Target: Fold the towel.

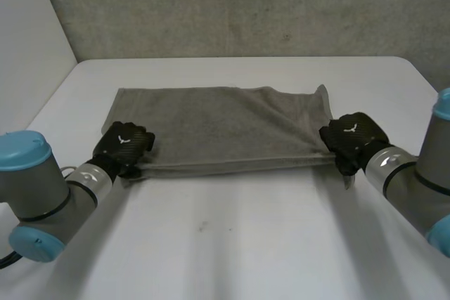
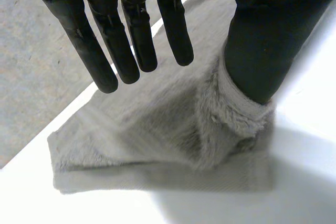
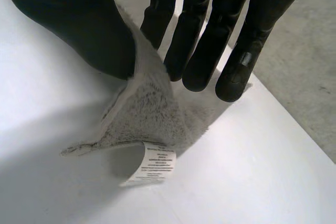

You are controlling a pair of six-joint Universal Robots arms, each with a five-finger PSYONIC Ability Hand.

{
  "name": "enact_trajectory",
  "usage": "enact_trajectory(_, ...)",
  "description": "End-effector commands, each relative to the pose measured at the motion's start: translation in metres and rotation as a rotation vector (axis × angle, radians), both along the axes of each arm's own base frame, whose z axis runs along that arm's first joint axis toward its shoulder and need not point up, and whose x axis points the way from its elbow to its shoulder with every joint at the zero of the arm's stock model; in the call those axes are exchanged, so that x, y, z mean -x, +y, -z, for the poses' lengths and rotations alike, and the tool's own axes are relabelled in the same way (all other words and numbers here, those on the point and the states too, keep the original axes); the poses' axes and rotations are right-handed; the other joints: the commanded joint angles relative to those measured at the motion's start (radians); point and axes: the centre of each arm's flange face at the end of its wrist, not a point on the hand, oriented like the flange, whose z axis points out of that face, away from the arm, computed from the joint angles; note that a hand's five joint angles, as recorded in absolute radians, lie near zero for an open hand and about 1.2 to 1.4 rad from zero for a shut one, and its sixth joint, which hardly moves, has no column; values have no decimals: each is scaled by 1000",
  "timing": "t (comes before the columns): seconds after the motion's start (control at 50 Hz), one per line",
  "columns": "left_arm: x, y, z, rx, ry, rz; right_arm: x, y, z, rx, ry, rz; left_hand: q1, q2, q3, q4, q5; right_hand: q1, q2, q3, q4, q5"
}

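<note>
Head view first: where is the left hand (image 1: 125,142)?
— At the eight o'clock corner of the towel (image 1: 225,128). Its fingers (image 2: 131,40) are straight and spread, clear of the cloth. Only the thumb (image 2: 268,40) presses into a bunched fold there.

And the towel itself?
— Grey, lying across the middle of the white table (image 1: 246,244), long side running nine to three. Its six o'clock edge is stretched straight between the hands.

The right hand (image 1: 355,135)?
— At the four o'clock corner. It pinches that corner between thumb and fingers and holds it raised off the table. A white label (image 3: 155,162) hangs beneath it.
</note>
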Motion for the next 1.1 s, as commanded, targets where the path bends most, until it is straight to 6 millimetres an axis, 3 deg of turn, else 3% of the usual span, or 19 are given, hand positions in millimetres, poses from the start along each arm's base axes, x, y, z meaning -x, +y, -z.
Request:
enact_trajectory(0.02,-9,-15,5,28,5,-48,20,-13,-15,19,-60,69,78,80,80,80,81,430,217,207,202,234)
enact_trajectory(0.2,-9,-15,-1,44,8,-51,25,-17,-16,26,-64,85,75,77,77,77,78,430,217,207,202,234)
enact_trajectory(0.3,-6,-14,-25,109,21,-42,25,-16,-16,22,-75,89,78,80,80,80,81,430,217,207,202,234)
enact_trajectory(0.38,-8,-15,-29,113,23,-49,25,-17,-16,23,-76,91,107,109,109,109,110,430,217,207,202,234)
enact_trajectory(0.42,-10,-15,-28,108,22,-54,25,-17,-16,22,-75,91,175,177,177,177,178,430,217,207,202,234)
enact_trajectory(0.46,-10,-14,-24,93,19,-53,24,-16,-16,21,-77,87,578,580,580,580,581,430,217,207,202,234)
enact_trajectory(0.48,-10,-14,-24,93,19,-53,24,-16,-16,21,-77,87,580,582,582,582,583,430,217,207,202,234)
enact_trajectory(0.5,-10,-13,-22,86,18,-53,24,-16,-16,21,-77,85,722,724,724,724,725,430,217,207,202,234)
enact_trajectory(0.64,-11,-7,-23,52,10,-49,24,-18,-20,30,-72,87,723,726,726,726,726,430,217,207,202,234)
enact_trajectory(0.7,-11,-1,-41,56,5,-45,25,-19,-26,39,-62,88,723,726,726,726,726,430,217,207,202,234)
enact_trajectory(0.74,-13,8,-72,85,8,-38,28,-12,-47,41,-43,79,723,726,726,726,726,430,217,207,202,234)
enact_trajectory(0.76,-13,8,-72,85,8,-38,28,-12,-47,41,-43,79,723,726,726,726,726,430,217,207,202,234)
enact_trajectory(0.78,-14,14,-86,90,9,-37,32,-6,-57,22,-20,79,723,726,726,726,726,430,217,207,202,234)
enact_trajectory(0.8,-14,14,-86,90,9,-37,38,-2,-66,-2,12,86,723,726,726,726,726,430,217,207,202,234)
enact_trajectory(0.84,-17,31,-115,91,1,-34,44,3,-72,-32,56,85,723,726,726,726,726,430,217,207,202,234)
enact_trajectory(0.86,-17,31,-115,91,1,-33,44,3,-72,-32,56,85,723,726,726,726,726,430,217,207,202,234)
enact_trajectory(0.9,-22,50,-137,64,-39,-19,50,18,-80,-94,169,38,723,726,726,726,726,430,217,207,202,234)
enact_trajectory(0.98,-30,65,-141,-28,-107,9,52,37,-82,-159,275,-42,723,726,726,726,726,430,217,207,202,234)
enact_trajectory(1.1,-37,83,-121,-242,-210,100,52,47,-75,-219,353,-110,723,726,726,726,726,430,217,207,202,234)
